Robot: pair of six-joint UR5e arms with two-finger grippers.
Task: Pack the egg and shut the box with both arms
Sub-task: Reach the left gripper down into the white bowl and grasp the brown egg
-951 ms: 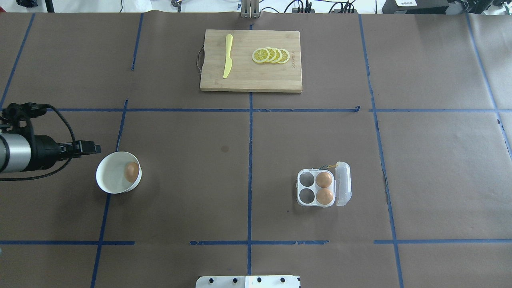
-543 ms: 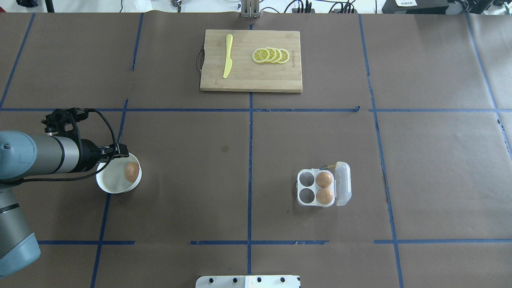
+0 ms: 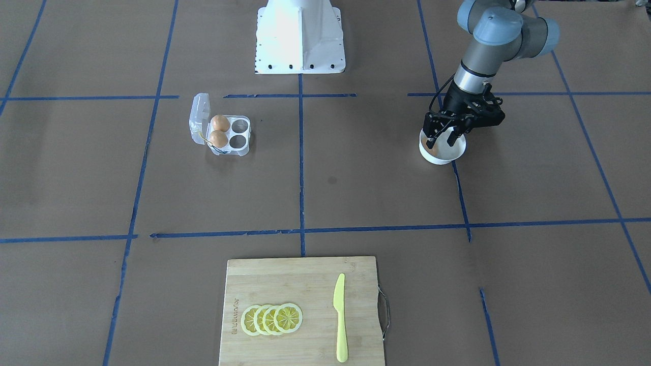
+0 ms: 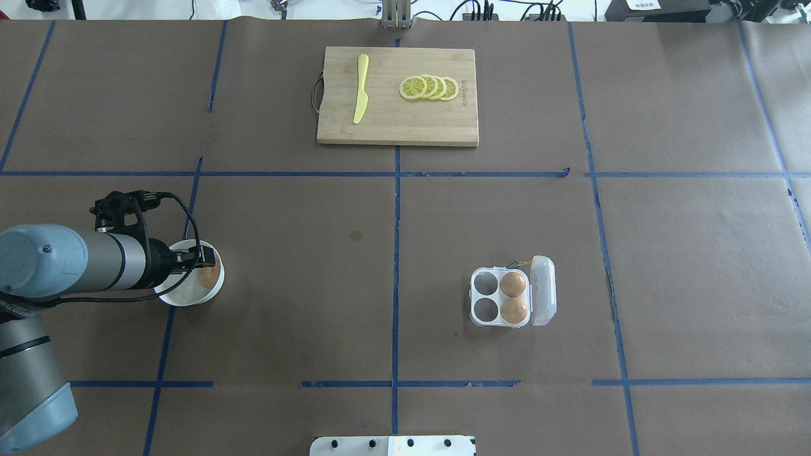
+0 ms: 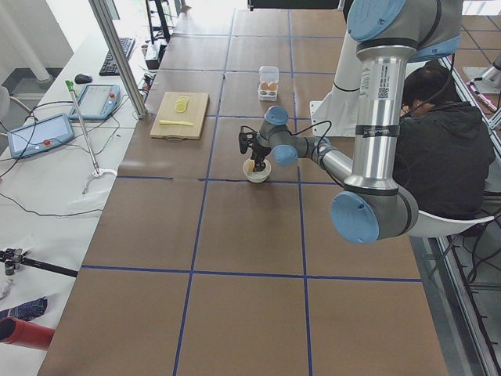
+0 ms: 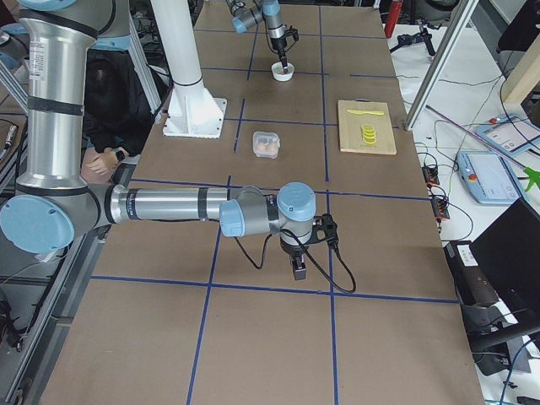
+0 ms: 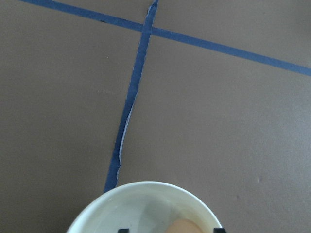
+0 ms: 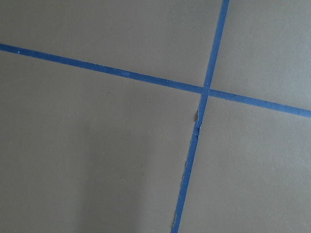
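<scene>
One egg [image 4: 211, 275] lies in a round white bowl [image 4: 170, 296] at the table's left. My left gripper [image 4: 204, 259] hangs over the bowl, open, with a finger on each side of the egg; the left wrist view shows the egg [image 7: 182, 226] between the two fingertips. In the front view the gripper [image 3: 441, 138] sits over the bowl [image 3: 441, 159]. The clear box [image 4: 485, 296] stands open at the right, lid [image 4: 543, 290] folded out, with two eggs [image 4: 512, 284] [image 4: 514, 310] in its right cups. My right gripper [image 6: 298, 268] shows only in the exterior right view; I cannot tell its state.
A wooden cutting board [image 4: 398, 126] with lemon slices [image 4: 429, 87] and a yellow knife [image 4: 360, 88] lies at the far side. The white base block [image 3: 300, 35] stands at the robot's edge. A person [image 5: 438, 149] sits beside the robot.
My left arm has moved right, from beside the bowl to over it, and the gripper now covers part of the egg. The box and its eggs have not moved.
</scene>
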